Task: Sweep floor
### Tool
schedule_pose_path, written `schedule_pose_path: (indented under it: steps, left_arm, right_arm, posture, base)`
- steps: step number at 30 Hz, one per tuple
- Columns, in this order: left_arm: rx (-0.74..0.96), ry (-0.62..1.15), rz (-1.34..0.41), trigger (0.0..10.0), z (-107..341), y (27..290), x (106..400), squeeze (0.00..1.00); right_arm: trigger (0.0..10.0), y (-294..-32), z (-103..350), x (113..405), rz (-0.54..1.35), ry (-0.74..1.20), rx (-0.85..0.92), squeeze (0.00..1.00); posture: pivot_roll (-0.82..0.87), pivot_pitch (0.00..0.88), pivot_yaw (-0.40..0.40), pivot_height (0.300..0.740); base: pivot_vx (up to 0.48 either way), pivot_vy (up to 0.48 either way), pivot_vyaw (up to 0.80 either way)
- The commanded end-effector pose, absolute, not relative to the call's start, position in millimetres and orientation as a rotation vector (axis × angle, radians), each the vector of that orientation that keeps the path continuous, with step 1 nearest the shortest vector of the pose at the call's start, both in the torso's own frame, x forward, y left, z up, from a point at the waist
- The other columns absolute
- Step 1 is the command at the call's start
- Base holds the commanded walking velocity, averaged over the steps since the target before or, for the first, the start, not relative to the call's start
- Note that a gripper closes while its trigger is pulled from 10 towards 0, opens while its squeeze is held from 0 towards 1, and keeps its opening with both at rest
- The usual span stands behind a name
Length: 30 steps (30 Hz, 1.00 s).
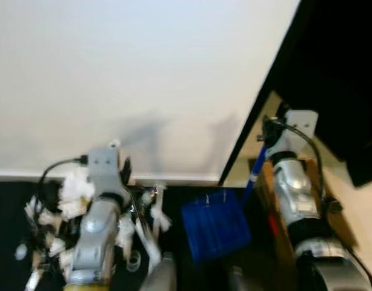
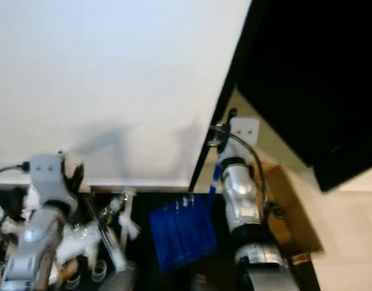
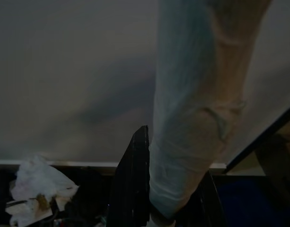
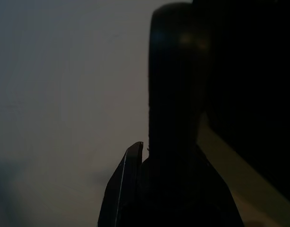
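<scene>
My right wrist camera gives me a very dim picture. The right gripper (image 4: 171, 189) rises from the near edge, its black fingers (image 4: 123, 189) closed around a thick dark handle (image 4: 175, 80) that stands upright between them and ends in a rounded tip with a faint glint. Behind it on one side I see a plain pale wall (image 4: 64, 94), grey in the low light. On the other side sits a large black panel (image 4: 253, 71), with a lighter tan strip (image 4: 239, 165) running diagonally along its lower edge.
</scene>
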<state>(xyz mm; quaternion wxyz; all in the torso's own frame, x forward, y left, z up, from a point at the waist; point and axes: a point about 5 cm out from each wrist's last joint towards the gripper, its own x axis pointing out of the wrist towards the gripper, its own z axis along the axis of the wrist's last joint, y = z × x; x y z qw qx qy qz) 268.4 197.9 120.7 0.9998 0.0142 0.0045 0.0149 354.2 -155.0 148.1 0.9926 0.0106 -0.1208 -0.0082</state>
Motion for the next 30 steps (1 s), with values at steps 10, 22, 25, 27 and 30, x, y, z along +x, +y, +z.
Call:
schedule_pose_path:
  steps: [10, 22, 25, 27, 30]
  left_arm:
    - [0.074, -0.011, -0.054, 10.0, 122, 195, 264, 0.00]
    - [0.187, -0.055, -0.199, 10.0, 133, 216, 273, 0.00]
    - [0.211, -0.033, -0.298, 10.0, 128, 216, 280, 0.00]
    - [0.211, -0.033, -0.298, 10.0, 128, 216, 280, 0.00]
    - [0.216, -0.015, -0.367, 10.0, 124, 218, 289, 0.00]
  right_arm:
    - [10.0, -166, 149, 351, -0.064, -0.273, -0.084, 0.00]
    - [10.0, -166, 132, 347, -0.097, -0.222, -0.081, 0.00]
    - [10.0, -162, 130, 348, -0.102, -0.216, -0.073, 0.00]
    - [10.0, -162, 130, 348, -0.102, -0.216, -0.073, 0.00]
    - [10.0, -158, 130, 349, -0.105, -0.217, -0.078, 0.00]
  posture:
    - [0.23, 0.148, -0.031, 0.740]
    - [0.24, 0.194, -0.010, 0.740]
    - [0.24, 0.213, 0.002, 0.740]
    - [0.24, 0.213, 0.002, 0.740]
    - [0.24, 0.243, 0.012, 0.740]
  base:
    - [0.000, 0.000, 0.00]
    - [0.000, 0.000, 0.00]
    - [0.000, 0.000, 0.00]
    - [0.000, 0.000, 0.00]
    - [0.000, 0.000, 0.00]
